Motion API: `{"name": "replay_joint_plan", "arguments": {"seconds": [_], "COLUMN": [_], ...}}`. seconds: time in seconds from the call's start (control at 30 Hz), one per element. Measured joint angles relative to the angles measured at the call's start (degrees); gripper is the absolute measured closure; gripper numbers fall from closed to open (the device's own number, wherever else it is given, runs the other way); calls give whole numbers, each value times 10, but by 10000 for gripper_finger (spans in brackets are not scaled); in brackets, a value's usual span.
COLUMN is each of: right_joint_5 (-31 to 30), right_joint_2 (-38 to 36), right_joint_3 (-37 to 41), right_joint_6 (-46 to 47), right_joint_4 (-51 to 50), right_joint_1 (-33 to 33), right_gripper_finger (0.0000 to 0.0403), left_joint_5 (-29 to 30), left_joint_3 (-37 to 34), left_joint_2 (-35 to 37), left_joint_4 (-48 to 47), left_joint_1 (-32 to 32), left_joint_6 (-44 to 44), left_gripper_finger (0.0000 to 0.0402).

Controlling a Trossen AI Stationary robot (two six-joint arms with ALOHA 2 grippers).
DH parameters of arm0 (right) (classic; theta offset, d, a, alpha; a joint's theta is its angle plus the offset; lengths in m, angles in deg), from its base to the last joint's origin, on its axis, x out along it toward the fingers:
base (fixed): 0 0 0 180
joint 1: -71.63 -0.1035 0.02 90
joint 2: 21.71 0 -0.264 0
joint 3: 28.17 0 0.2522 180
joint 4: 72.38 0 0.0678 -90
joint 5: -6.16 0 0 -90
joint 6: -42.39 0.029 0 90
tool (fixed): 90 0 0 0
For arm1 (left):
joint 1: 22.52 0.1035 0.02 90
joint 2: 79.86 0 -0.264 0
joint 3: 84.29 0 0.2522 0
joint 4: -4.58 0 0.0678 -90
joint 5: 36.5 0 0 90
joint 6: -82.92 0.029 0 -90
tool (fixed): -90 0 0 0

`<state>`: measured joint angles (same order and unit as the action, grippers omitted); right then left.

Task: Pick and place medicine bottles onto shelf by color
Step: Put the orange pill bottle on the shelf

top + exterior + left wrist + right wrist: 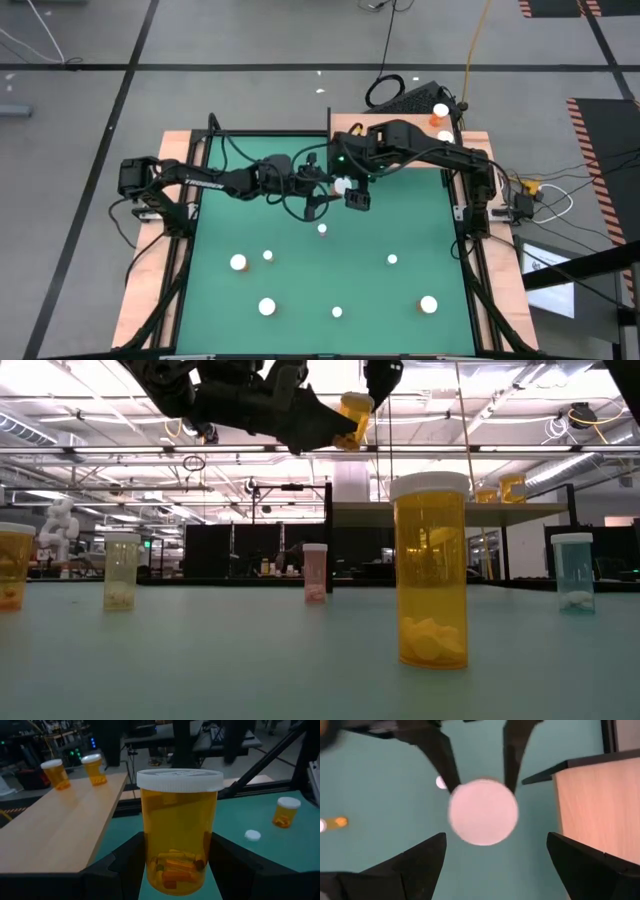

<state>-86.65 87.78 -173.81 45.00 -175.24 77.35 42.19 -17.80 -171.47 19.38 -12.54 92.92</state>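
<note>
Left gripper [175,865] is clamped on an orange medicine bottle [179,830] with a white cap, held upright and lifted clear of the green mat [300,260] near the mat's far middle. Directly above it the right gripper [485,860] is spread wide with nothing between its fingers, and the held bottle's round white cap [483,811] is seen from straight overhead. Two orange bottles [441,110] are already stood on the wooden shelf [400,112] at the far right corner. More capped bottles are scattered upright across the mat's near half, among them a large one [429,304] at the near right and another [238,262] at the left, well apart from each other.
</note>
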Motion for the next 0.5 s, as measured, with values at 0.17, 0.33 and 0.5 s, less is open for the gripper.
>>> {"name": "replay_joint_plan", "arguments": {"seconds": [0.17, 0.33, 0.5], "right_joint_5": [-1, -17, -31], "right_joint_2": [0, 0, 0], "right_joint_3": [0, 0, 0], "right_joint_6": [-9, -32, -51], "right_joint_4": [24, 47, 68], "right_joint_1": [0, 0, 1], "right_gripper_finger": [64, 64, 64], "left_joint_5": [0, 0, 0], "left_joint_3": [0, 0, 0], "left_joint_2": [0, 0, 0], "left_joint_4": [-1, -1, -1], "left_joint_1": [6, 10, 8], "left_joint_6": [-29, -66, -67], "left_gripper_finger": [202, 202, 202]}}
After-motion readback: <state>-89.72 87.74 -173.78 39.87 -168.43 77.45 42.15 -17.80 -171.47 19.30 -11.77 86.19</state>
